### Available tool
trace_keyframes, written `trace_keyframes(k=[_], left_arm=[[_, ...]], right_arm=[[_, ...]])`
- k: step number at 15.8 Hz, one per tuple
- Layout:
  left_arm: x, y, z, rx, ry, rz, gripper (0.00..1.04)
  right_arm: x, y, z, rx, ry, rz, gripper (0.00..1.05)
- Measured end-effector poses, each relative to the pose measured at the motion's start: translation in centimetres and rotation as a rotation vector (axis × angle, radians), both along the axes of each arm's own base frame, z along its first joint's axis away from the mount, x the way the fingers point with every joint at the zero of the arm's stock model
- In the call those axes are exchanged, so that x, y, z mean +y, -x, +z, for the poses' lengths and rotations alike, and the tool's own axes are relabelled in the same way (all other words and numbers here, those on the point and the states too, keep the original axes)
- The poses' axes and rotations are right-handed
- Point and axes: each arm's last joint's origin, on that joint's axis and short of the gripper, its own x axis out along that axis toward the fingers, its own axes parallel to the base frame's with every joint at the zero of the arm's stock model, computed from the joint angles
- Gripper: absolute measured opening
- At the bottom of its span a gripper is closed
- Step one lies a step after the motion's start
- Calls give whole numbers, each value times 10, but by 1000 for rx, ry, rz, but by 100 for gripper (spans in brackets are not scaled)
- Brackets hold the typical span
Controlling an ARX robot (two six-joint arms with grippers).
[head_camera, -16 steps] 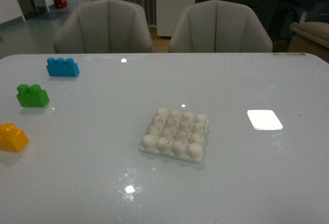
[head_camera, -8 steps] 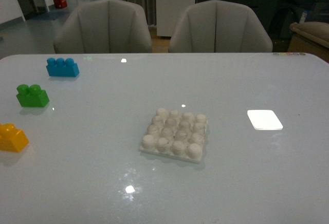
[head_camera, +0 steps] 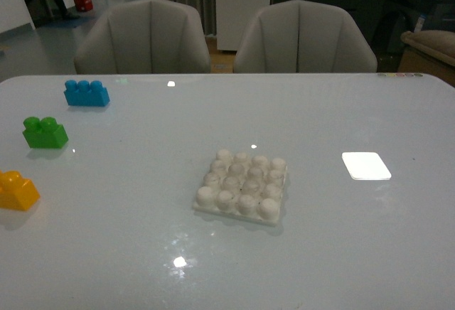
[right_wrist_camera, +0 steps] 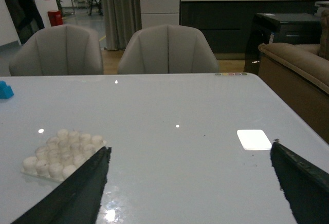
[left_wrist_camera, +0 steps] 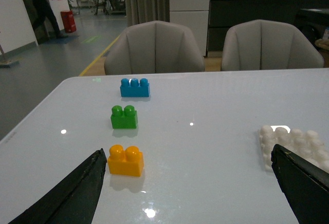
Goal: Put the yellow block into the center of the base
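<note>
We are holding our left gripper [left_wrist_camera: 187,153] spread wide over the table [head_camera: 355,111], right gripper [right_wrist_camera: 190,147] gaping too, yellow block [head_camera: 17,190] sitting near the table's left edge, well apart from the base [head_camera: 242,187] mid-table.

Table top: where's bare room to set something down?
Bare: the wide stretch right of the base, the strip between the base and the chairs, and the near edge of the table. Crowded: the left edge, with blue brick, green brick, yellow block.
</note>
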Motion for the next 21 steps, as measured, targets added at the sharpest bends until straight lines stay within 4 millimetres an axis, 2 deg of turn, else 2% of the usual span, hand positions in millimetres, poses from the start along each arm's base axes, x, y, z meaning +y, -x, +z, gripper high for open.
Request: trace_keyframes(k=[1,3,5,6,8,10,12,13,15,16,18,20,21], left_arm=[[0,0,0,0,0,0,98],[0,0,0,0,0,0,98],[3,-1,3,306,78,-116,98],[3,-2,12,360,116,-151,98],[3,-2,19,331,120,-188,98],[8,-13,42,227,103,-186,98],[17,-40,38,249,84,-192,98],[23,-60,38,260,61,-215,98],[43,-105,49,234,-16,-195,98],[54,-133,44,275,-44,-190,98],[72,-176,8,439,-57,-180,98],[81,-204,-20,556,-28,-196,98],[83,-215,-27,581,-29,-204,98]], right_arm=[[0,0,0,0,0,0,99],[0,0,0,0,0,0,98],[0,0,0,-1,0,0,98],[0,0,0,0,0,0,98],[0,0,0,0,0,0,98],[0,0,0,0,0,0,98],[0,0,0,0,0,0,98],[0,0,0,-1,0,0,98],[0,0,0,0,0,0,98],[0,0,0,0,0,0,98],[0,0,0,0,0,0,98],[0,0,0,0,0,0,98],[0,0,0,0,0,0,98]])
